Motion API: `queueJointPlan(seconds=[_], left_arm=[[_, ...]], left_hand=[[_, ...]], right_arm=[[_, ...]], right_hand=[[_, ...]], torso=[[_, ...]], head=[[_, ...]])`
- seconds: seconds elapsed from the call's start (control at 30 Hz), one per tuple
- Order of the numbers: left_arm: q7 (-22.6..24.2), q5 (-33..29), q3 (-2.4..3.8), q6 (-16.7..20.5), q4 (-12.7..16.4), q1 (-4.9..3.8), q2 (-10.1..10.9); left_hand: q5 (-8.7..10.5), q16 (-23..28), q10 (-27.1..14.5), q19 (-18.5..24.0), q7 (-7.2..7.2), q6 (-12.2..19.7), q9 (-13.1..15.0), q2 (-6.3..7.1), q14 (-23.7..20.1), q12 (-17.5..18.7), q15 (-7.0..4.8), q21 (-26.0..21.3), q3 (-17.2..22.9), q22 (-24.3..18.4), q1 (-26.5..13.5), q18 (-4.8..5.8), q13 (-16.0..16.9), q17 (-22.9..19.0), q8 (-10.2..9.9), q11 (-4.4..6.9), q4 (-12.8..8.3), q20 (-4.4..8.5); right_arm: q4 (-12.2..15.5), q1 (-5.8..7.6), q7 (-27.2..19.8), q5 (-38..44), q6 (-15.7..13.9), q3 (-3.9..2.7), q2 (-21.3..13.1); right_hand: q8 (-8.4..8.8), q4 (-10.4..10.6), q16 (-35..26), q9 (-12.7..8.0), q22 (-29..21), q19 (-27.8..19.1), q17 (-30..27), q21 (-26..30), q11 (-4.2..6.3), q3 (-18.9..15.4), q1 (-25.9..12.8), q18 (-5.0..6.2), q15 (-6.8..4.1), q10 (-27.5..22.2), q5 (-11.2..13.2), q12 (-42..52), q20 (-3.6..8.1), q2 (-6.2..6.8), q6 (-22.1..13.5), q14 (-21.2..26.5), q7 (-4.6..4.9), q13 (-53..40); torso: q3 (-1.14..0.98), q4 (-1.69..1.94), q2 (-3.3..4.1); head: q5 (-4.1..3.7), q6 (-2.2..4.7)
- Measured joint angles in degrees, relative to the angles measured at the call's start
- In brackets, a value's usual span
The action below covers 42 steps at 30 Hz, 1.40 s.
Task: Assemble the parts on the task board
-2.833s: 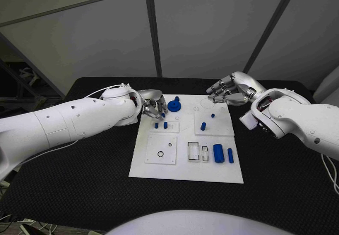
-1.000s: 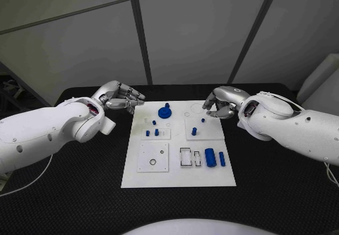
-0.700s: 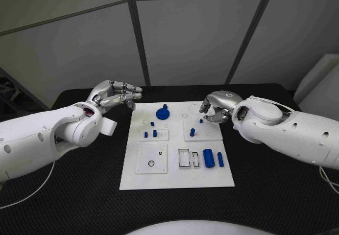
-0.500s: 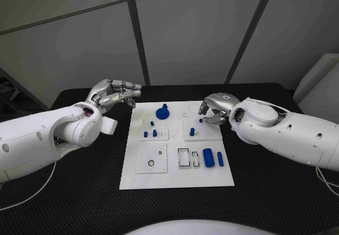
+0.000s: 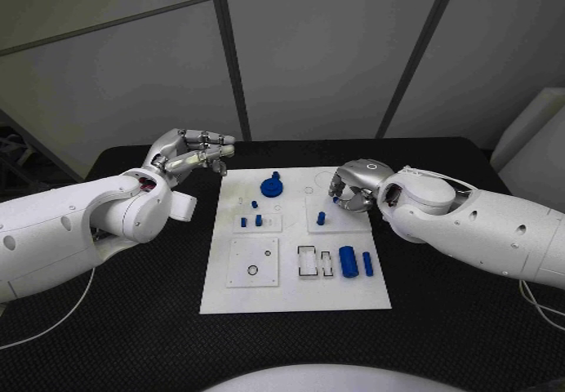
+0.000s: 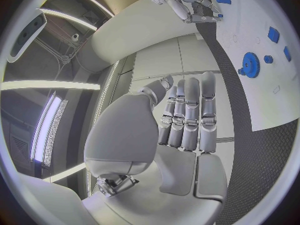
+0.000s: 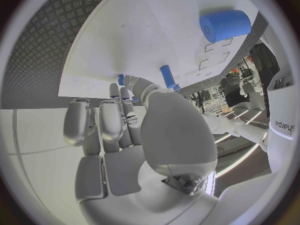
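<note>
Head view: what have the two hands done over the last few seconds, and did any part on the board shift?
The left hand has lifted off the task board, where it was down by the blue gear, and now hovers off the board's far left corner, holding nothing. The right hand has come in over the board's far right area, fingers curled down near the small blue peg. The camera itself shifted; the parts look unmoved.

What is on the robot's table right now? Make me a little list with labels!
table: black, holds the white task board
gear: blue gear stands at the board's far end
big part: blue cylinder lies near the board's right edge, a slimmer blue pin beside it
left hand: left hand raised off the board's far left corner, holds nothing
right hand: right hand over the board's far right part, fingers curled; whether it holds something is unclear
</note>
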<state>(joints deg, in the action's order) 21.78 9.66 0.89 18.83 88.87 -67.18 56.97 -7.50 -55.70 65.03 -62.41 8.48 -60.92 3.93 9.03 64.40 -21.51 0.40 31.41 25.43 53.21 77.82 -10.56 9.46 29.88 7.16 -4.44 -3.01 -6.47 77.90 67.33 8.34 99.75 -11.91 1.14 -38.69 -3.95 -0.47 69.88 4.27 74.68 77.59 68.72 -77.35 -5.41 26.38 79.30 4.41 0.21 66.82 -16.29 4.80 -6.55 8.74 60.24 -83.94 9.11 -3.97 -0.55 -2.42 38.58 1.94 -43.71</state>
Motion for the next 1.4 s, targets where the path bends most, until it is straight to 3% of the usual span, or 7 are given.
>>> queueJointPlan(seconds=[0.47,0.53,0.57,0.73,1.4], left_arm=[[0.06,-0.40,0.00,0.17,0.19,0.00,0.08],[0.05,-0.42,0.00,0.17,0.19,0.00,0.13],[0.05,-0.43,0.00,0.17,0.19,0.00,0.14],[0.01,-0.47,0.00,0.17,0.19,0.00,0.14],[-0.16,-0.52,0.00,0.13,-0.72,0.00,-0.04]], left_hand=[[0.00,0.00,-0.23,0.00,0.13,0.13,0.00,-0.23,-0.20,0.00,0.20,0.00,0.00,0.01,0.23,0.01,0.03,-0.11,0.00,-0.20,0.00,0.00],[0.00,0.00,-0.23,0.00,0.22,0.22,0.00,-0.23,-0.20,0.00,0.21,0.00,0.00,0.01,0.23,0.02,0.04,-0.11,0.00,-0.20,0.00,0.00],[0.00,0.00,-0.22,0.00,0.23,0.22,0.01,-0.23,-0.20,0.00,0.20,0.00,0.00,0.01,0.23,0.01,0.04,-0.11,0.00,-0.20,0.00,0.00],[0.00,0.21,-0.23,0.00,0.22,0.22,-0.04,-0.23,-0.20,0.00,0.21,0.00,0.00,-0.02,0.23,0.01,0.04,-0.16,0.00,-0.20,0.00,0.00],[0.00,0.24,-0.22,0.00,0.22,0.22,-0.03,-0.23,-0.20,0.00,0.21,-0.23,-0.15,-0.04,0.23,0.01,0.03,-0.28,0.00,-0.20,-0.16,0.00]], right_arm=[[-0.72,-0.59,0.46,0.55,0.77,-0.22,0.68],[-0.75,-0.62,0.58,0.70,0.78,-0.24,0.74],[-0.76,-0.63,0.65,0.77,0.78,-0.25,0.76],[-0.73,-0.75,1.26,1.57,0.52,-0.27,0.93],[2.11,-1.31,2.67,3.50,-4.70,-0.02,-0.88]], right_hand=[[-0.87,-0.87,2.00,0.73,0.26,2.19,1.12,-2.91,1.20,0.87,0.93,0.01,0.00,3.20,0.00,0.87,0.41,-0.93,2.86,0.00,-0.64,-0.68],[-1.15,-1.26,2.29,0.81,0.26,2.51,1.13,-3.30,1.12,1.08,1.24,-0.26,-0.13,3.53,0.00,0.87,0.73,-1.24,3.11,-0.13,-0.90,-0.84],[-1.15,-1.45,2.31,0.85,0.26,2.52,1.13,-3.43,1.22,1.08,1.37,-0.90,-0.22,3.63,0.18,0.87,0.71,-1.37,3.37,-0.21,-0.88,-0.85],[-1.56,-2.55,2.66,1.25,0.26,3.65,1.23,-4.66,0.99,2.17,2.48,-0.88,-0.45,4.69,1.36,1.19,1.03,-1.99,4.60,-0.01,-1.22,-1.35],[-1.80,-3.29,2.94,1.83,0.25,4.48,0.82,-5.79,0.71,2.90,3.07,-0.87,-0.64,4.96,2.93,1.19,1.21,-2.43,5.61,-0.21,-1.37,-2.16]], torso=[[-0.01,0.02,-0.05],[-0.01,0.02,-0.05],[-0.01,0.02,-0.05],[-0.01,0.02,-0.06],[-0.04,-0.03,-0.14]], head=[[0.26,-0.04],[0.26,-0.09],[0.26,-0.10],[0.21,-0.18],[0.11,-0.05]])
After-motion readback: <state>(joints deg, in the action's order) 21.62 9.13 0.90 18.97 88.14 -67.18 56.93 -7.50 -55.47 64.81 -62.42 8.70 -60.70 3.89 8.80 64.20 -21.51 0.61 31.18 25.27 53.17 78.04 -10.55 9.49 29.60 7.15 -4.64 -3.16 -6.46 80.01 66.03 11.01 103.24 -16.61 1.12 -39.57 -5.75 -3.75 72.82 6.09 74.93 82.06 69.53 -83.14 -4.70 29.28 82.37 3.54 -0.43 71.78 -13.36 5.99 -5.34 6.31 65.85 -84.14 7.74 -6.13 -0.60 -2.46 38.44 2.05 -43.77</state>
